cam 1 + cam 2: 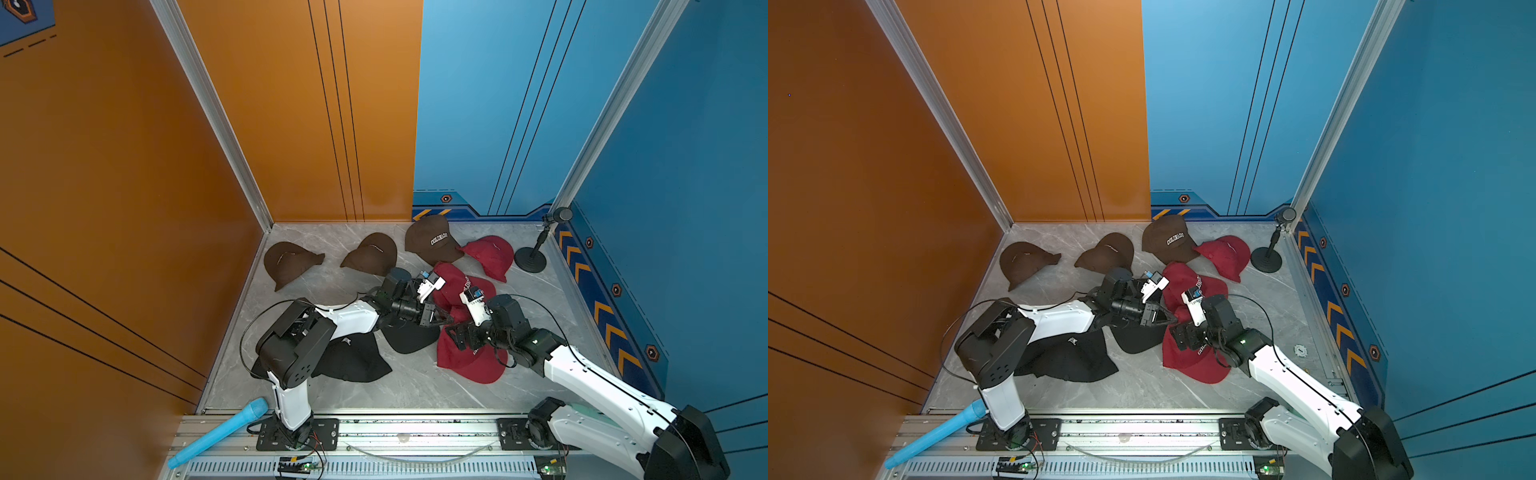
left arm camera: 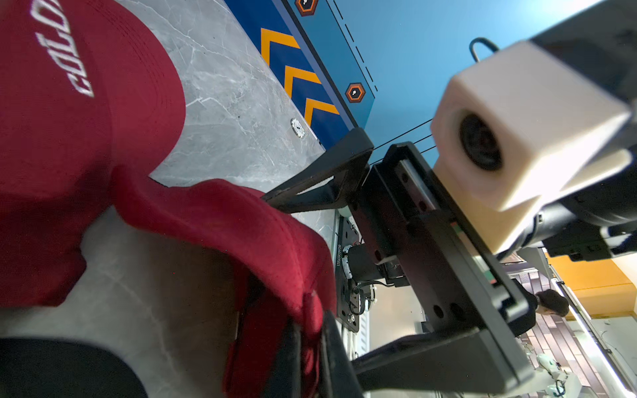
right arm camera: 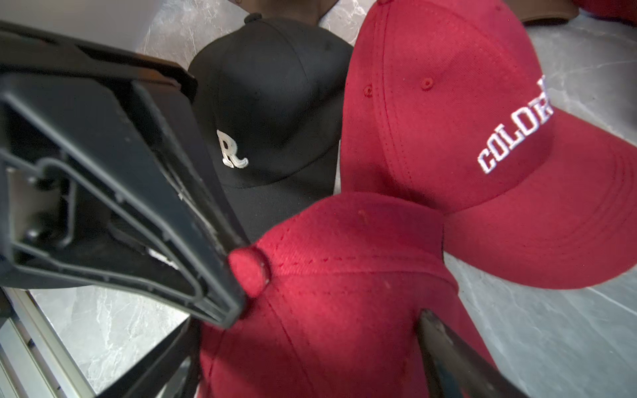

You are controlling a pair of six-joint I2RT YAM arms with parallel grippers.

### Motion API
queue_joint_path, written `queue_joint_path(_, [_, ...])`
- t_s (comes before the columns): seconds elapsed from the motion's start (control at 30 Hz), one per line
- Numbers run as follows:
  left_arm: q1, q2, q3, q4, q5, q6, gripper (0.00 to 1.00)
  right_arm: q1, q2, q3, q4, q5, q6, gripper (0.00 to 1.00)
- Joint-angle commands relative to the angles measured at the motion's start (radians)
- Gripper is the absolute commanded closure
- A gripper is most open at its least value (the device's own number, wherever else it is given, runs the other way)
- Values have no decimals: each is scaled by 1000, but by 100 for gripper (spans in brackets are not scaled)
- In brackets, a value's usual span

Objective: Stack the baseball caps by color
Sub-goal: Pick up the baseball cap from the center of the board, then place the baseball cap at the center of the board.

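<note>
My left gripper [image 2: 310, 344] is shut, pinching red fabric of the nearest red cap [image 1: 469, 361] at its crown, beside the top button [image 3: 248, 272]. My right gripper [image 3: 310, 344] is open, its jaws standing on either side of that same crown. A second red cap [image 3: 448, 103] with white COLORADO lettering lies just behind it, and a third red cap [image 1: 490, 253] lies farther back. Three brown caps [image 1: 289, 262] [image 1: 372, 253] [image 1: 432, 241] line the back. A black cap [image 3: 275, 103] with a white R and another black cap [image 1: 353, 357] lie partly under the left arm.
A black microphone stand [image 1: 531, 259] stands in the back right corner. A light blue tube [image 1: 220, 432] leans over the front left rail. Orange and blue walls close in the marble floor [image 1: 415, 386] on three sides.
</note>
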Motion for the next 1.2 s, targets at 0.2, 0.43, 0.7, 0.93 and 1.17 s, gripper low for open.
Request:
queue_joint_path(0.2, [-2,10,32,-121,40,97,100,-2,-5,38,7,-28,-33,26])
queue_joint_path(0.43, [-11,20,63,-126,43,103,100,-8,-1,44,12,-55,-34,55])
queue_joint_path(0.7, [-20,25,71,-152,41,121,100,-8,-7,54,-3,-63,-35,72])
queue_joint_path(0.93, [-10,-16,84,-225,-18,173,85,-7,-32,62,-38,-38,-17,91])
queue_joint_path(1.17, [45,-172,100,-410,-159,301,16,0,-26,123,-187,111,66,100])
